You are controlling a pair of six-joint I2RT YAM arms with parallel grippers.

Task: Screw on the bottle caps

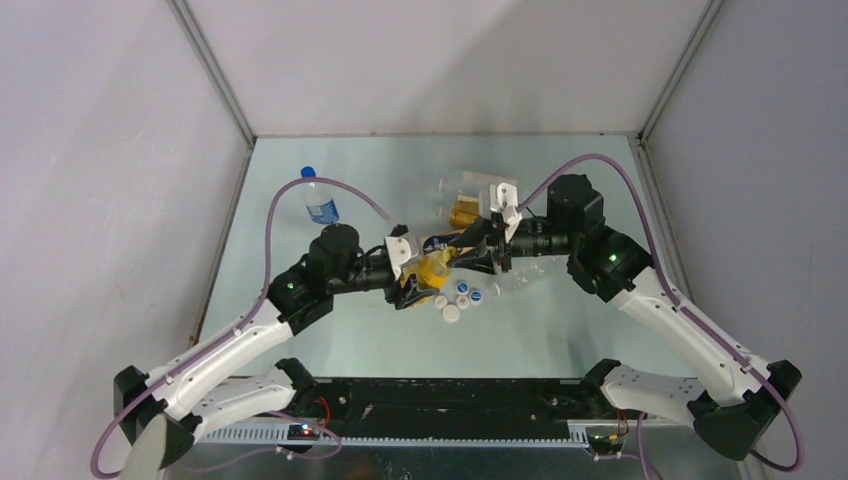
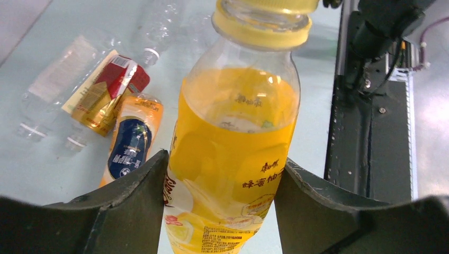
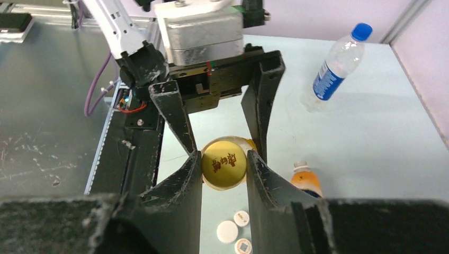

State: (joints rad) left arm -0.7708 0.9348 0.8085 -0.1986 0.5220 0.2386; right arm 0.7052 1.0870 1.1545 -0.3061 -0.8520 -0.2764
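**Orange-yellow bottle held by L gripper, its cap pinched by R gripper.**

R gripper was closed on the yellow cap, which was pinched from both sides and seen top-on w/ dark lettering. L gripper was clamped on the lower body of the orange-yellow bottle, approx. upright, w/ the cap seated on its neck; whether its base touched the table could not be told. Loose caps, mostly white, were clustered just beside the held bottle, on the arm-base side. An orange bottle w/ dark-blue label and a gold-and-red-label bottle were laid touching, w/ clear bottles near them. A blue-capped clear bottle w/ blue label was stood upright, well apart at far left.
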